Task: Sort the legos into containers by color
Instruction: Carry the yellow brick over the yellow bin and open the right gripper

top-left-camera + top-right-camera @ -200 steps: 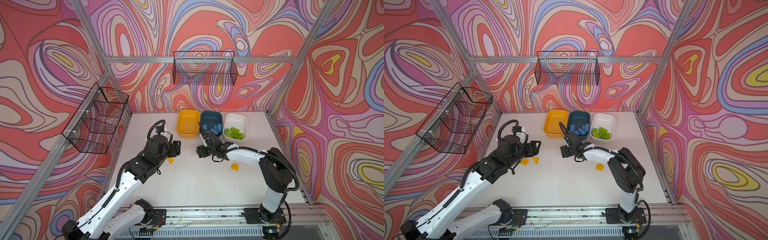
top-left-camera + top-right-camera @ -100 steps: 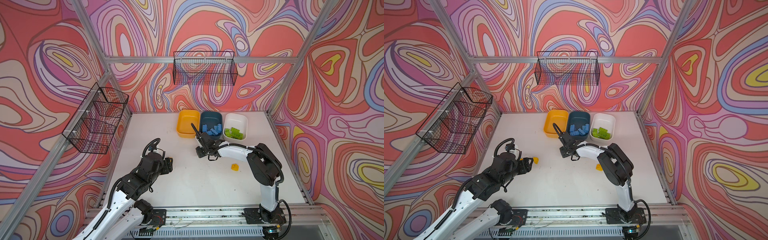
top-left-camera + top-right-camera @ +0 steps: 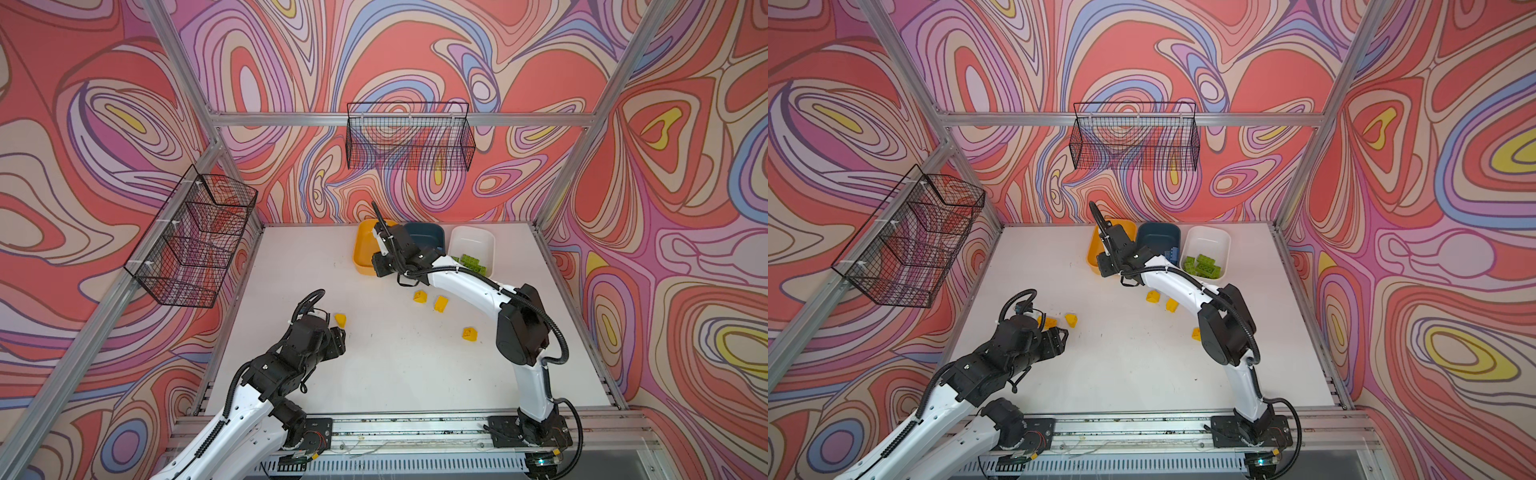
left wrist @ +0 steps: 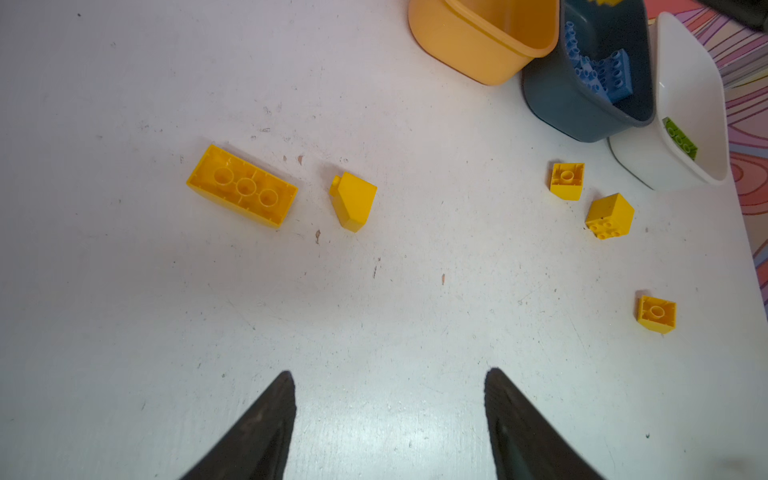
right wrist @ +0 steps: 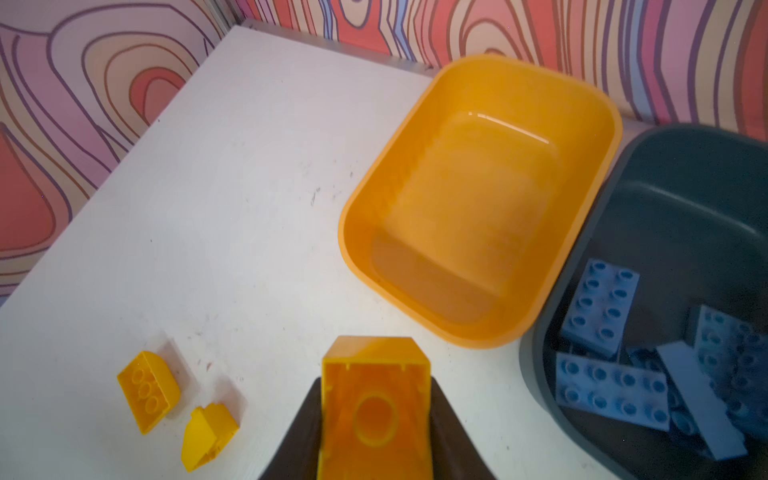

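Observation:
My right gripper [image 5: 376,386] is shut on a yellow lego [image 5: 374,411], hollow underside toward the camera, just short of the empty yellow container's [image 5: 345,232] near rim. In both top views it [image 3: 380,268] hangs at that tub's [image 3: 360,253] front edge. My left gripper [image 4: 390,372] is open and empty above bare table, at the front left [image 3: 338,332]. Ahead of it lie an oblong yellow lego [image 4: 242,185] and a sloped one [image 4: 353,200]. Three short yellow ones [image 4: 567,181] [image 4: 609,216] [image 4: 656,313] lie farther right. Blue legos [image 5: 611,386] fill the teal container [image 5: 685,166]; green ones [image 3: 1202,264] sit in the white container [image 3: 1208,239].
Black wire baskets hang on the back wall [image 3: 409,141] and the left wall [image 3: 195,241]. The three tubs stand side by side at the table's back. A metal rail [image 3: 415,428] runs along the front edge.
My right gripper shut on a yellow lego and carried it back-left to the yellow tub's edge. My left arm drew back toward the front, still open.

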`<state>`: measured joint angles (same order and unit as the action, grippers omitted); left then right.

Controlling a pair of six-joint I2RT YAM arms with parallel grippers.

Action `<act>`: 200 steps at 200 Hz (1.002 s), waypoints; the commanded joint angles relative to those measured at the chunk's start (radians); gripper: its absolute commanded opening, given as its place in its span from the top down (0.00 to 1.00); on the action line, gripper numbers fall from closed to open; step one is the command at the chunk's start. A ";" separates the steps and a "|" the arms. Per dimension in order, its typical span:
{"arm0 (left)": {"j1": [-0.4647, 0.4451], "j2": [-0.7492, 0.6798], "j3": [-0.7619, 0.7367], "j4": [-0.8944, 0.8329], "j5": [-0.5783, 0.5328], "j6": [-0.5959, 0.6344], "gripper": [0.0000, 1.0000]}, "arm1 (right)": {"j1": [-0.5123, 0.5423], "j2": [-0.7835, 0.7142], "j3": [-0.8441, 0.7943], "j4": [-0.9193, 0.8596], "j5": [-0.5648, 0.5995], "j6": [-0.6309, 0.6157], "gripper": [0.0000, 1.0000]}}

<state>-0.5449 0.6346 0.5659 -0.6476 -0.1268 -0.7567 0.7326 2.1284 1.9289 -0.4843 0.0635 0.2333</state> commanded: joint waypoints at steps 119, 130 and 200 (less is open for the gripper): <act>0.002 0.208 0.045 0.006 0.025 0.018 0.28 | -0.088 0.172 0.240 0.029 0.070 -0.013 0.26; 0.003 0.256 0.080 0.007 0.016 0.037 0.28 | -0.088 0.110 0.175 0.052 0.070 -0.018 0.26; 0.050 0.668 0.255 0.057 -0.032 0.108 0.27 | -0.088 -0.431 -0.514 0.338 0.074 0.064 0.26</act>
<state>-0.5186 1.2076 0.7807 -0.6128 -0.1364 -0.6758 0.6437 1.8408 1.6260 -0.2825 0.1188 0.2478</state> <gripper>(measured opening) 0.733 0.743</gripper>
